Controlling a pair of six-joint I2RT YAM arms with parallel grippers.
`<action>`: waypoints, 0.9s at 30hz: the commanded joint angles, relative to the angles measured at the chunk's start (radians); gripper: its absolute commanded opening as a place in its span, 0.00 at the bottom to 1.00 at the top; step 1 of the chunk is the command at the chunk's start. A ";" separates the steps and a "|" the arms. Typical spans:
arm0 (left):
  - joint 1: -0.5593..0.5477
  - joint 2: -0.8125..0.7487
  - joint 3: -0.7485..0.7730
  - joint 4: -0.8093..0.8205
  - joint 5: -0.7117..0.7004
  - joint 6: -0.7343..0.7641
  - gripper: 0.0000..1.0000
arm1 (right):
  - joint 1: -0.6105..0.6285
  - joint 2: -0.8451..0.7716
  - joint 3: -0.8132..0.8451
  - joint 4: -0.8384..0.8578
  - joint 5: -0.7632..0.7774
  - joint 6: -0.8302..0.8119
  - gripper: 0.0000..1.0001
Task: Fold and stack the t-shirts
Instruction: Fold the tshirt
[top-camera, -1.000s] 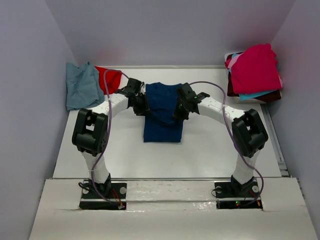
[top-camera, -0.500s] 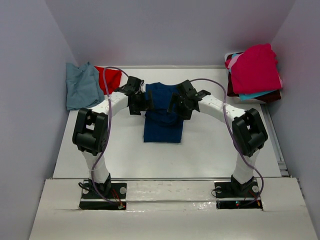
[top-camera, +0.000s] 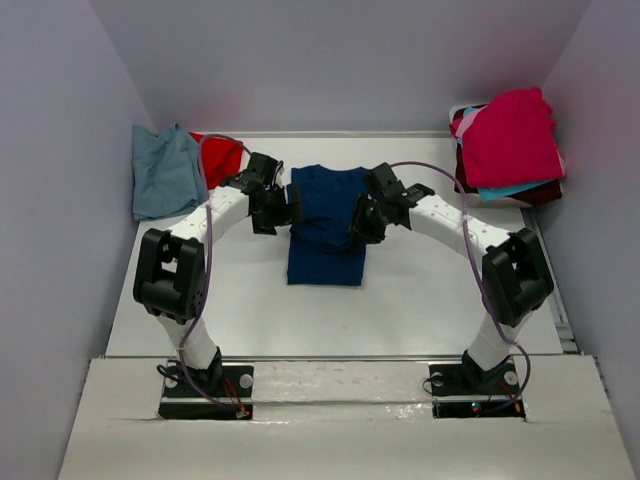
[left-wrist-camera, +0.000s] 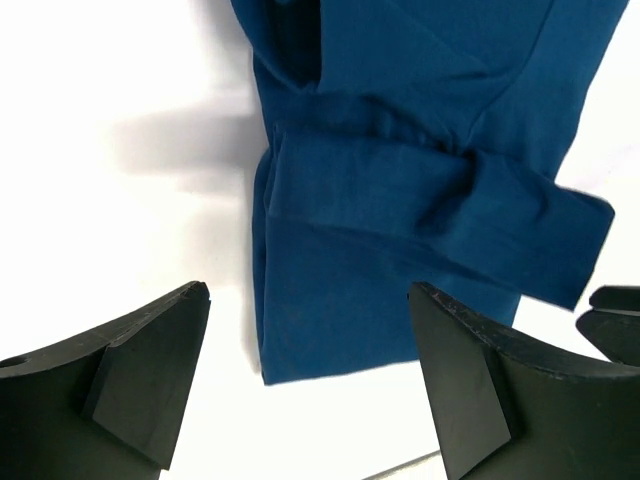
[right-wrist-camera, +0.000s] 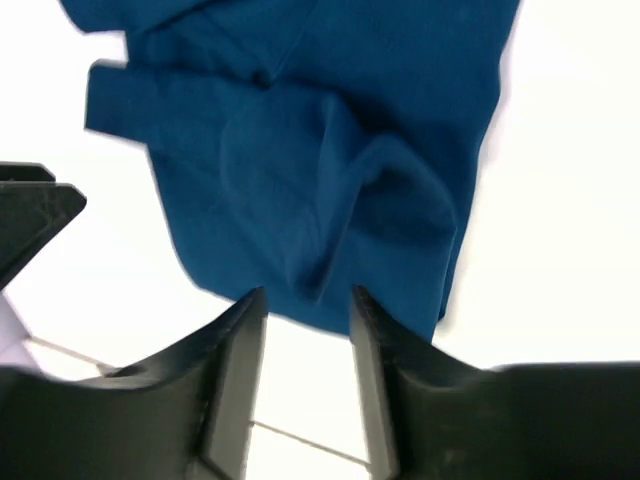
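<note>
Black fingers (left-wrist-camera: 140, 370) of the left claw (left-wrist-camera: 308, 300) stand wide apart with nothing between them; it hangs just above the left edge of the navy shirt (left-wrist-camera: 400, 200) and holds no cloth. The right claw (right-wrist-camera: 305, 297) has its fingers much closer together, with only a narrow gap between them. That gap shows the shirt's edge and bare white worktop beyond it, so this claw grips nothing either. From above, the two claws flank the far half of the navy shirt (top-camera: 325, 235), the left claw (top-camera: 275, 210) by its left side and the right claw (top-camera: 362, 218) over its right side. The shirt lies folded into a long narrow shape in the middle of the worktop (top-camera: 420, 300), nearer the far edge, with creases and a folded band across it. At the far left corner a blue-grey shirt (top-camera: 165, 172) lies folded, with a red shirt (top-camera: 222, 155) touching its right side. At the far right corner sits a loose pile, a magenta shirt (top-camera: 510, 135) on top, with turquoise (top-camera: 505, 190) and maroon (top-camera: 545, 193) cloth showing beneath it.
</note>
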 joint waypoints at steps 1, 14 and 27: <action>-0.006 -0.084 -0.031 -0.057 0.002 0.025 0.93 | -0.008 -0.102 -0.062 -0.024 -0.101 0.015 0.33; -0.006 -0.058 -0.038 -0.079 0.005 0.025 0.93 | 0.002 0.029 -0.106 -0.001 -0.173 -0.014 0.07; -0.006 -0.020 -0.004 -0.099 -0.002 0.033 0.92 | -0.018 0.259 0.142 -0.018 -0.164 -0.060 0.07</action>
